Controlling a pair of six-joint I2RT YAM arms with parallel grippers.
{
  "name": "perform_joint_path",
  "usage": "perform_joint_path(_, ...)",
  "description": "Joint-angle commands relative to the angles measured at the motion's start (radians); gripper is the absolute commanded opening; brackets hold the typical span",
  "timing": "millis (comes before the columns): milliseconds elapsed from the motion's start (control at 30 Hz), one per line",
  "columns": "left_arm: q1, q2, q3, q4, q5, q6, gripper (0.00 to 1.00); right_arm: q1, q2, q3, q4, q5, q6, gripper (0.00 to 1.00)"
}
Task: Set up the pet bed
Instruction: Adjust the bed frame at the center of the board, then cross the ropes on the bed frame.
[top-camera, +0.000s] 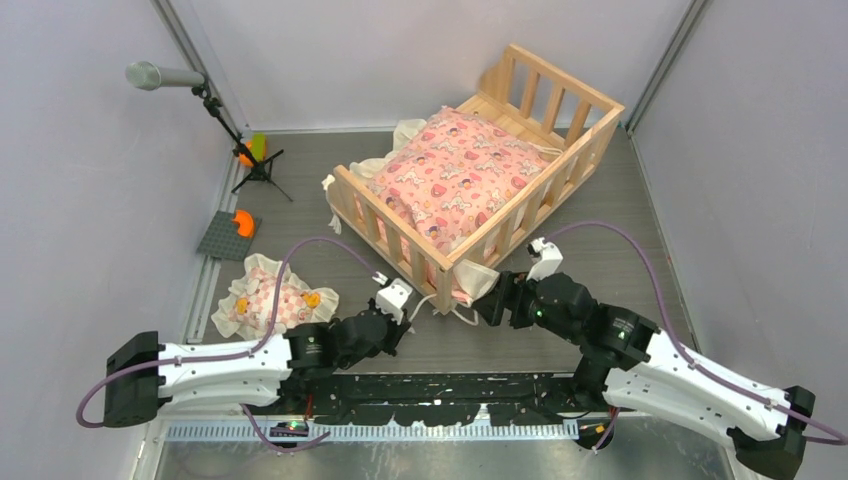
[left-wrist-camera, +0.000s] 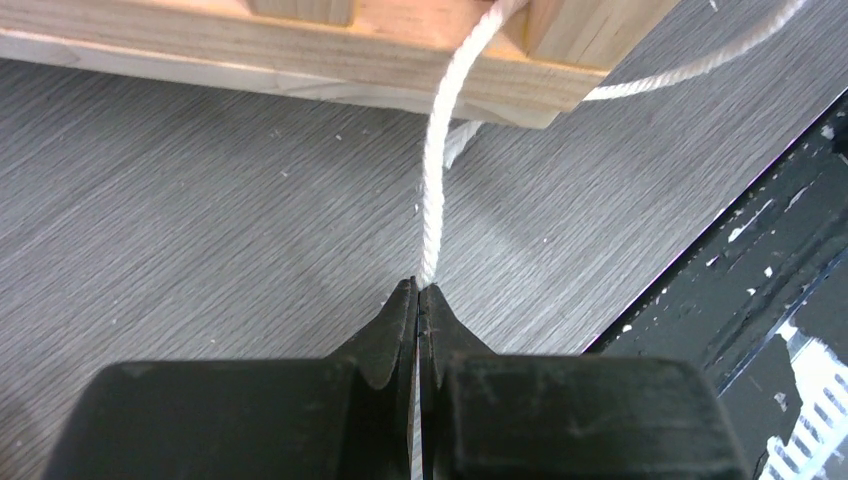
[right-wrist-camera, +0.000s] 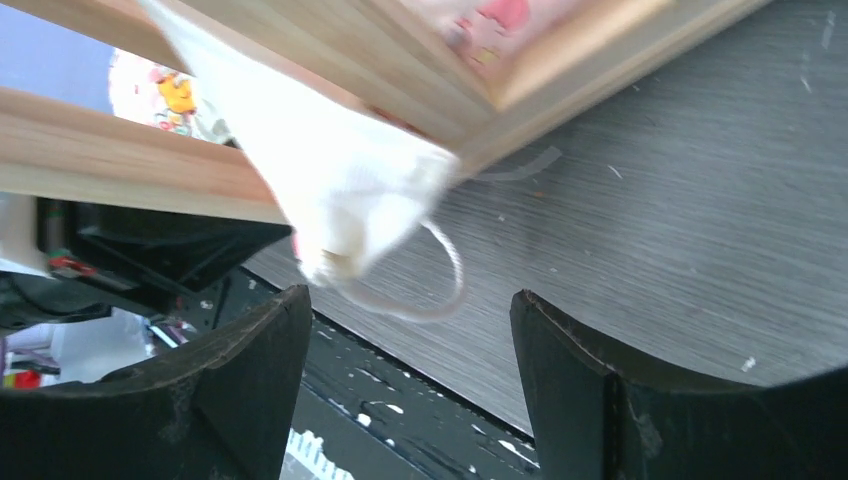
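Observation:
The pet bed (top-camera: 470, 245), a pale wooden slatted frame, stands at an angle in the middle of the table with a pink printed cushion (top-camera: 460, 180) lying in it. My left gripper (top-camera: 418, 308) sits by the bed's near corner. It (left-wrist-camera: 418, 285) is shut on a white cord (left-wrist-camera: 432, 200) that runs up over the frame's bottom rail (left-wrist-camera: 300, 60). My right gripper (top-camera: 487, 300) is at the same corner from the right. Its jaws (right-wrist-camera: 410, 295) stand open, nothing between them, just below the cushion's white frilled corner (right-wrist-camera: 340, 190) and a cord loop (right-wrist-camera: 445, 290).
A small frilled pillow (top-camera: 270, 300) lies on the table just beyond my left arm. Behind it are a grey plate with an orange piece (top-camera: 228, 235) and a microphone stand (top-camera: 250, 165). A black rail (top-camera: 430, 395) runs along the near edge.

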Motion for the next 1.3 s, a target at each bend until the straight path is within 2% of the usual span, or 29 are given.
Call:
perform_joint_path(0, -0.004, 0.028, 0.052, 0.097, -0.006, -0.008, 0.0, 0.003, -0.087, -0.116, 0.043, 0.051, 0.008, 0.77)
perform_joint_path(167, -0.004, 0.043, 0.061, 0.102, 0.008, -0.006, 0.0, 0.007, -0.162, -0.292, 0.295, -0.028, -0.022, 0.75)
perform_joint_path(367, -0.002, 0.042, 0.059, 0.102, 0.005, -0.009, 0.0, 0.016, -0.169, -0.394, 0.487, 0.01, -0.035, 0.74)
perform_joint_path(600, -0.003, 0.053, 0.061, 0.105, 0.006, -0.009, 0.0, 0.023, -0.002, -0.451, 0.772, 0.034, -0.052, 0.73)
perform_joint_path(767, -0.002, 0.059, 0.064, 0.106, 0.009, -0.01, 0.0, 0.032, 0.143, -0.449, 0.905, 0.069, -0.09, 0.69)
perform_joint_path(867, -0.001, 0.056, 0.064, 0.107, 0.009, -0.009, 0.0, 0.033, 0.176, -0.452, 0.939, 0.1, -0.104, 0.61)
perform_joint_path(1000, -0.002, 0.05, 0.061, 0.105, 0.006, -0.009, 0.0, 0.033, 0.137, -0.464, 0.913, 0.137, -0.09, 0.4)
perform_joint_path(1167, -0.002, 0.042, 0.059, 0.1, 0.002, -0.008, 0.0, 0.034, -0.035, -0.482, 0.749, 0.278, -0.007, 0.11)
perform_joint_path(1267, -0.001, 0.034, 0.055, 0.096, -0.002, -0.006, 0.0, 0.034, -0.144, -0.478, 0.63, 0.352, 0.029, 0.04)
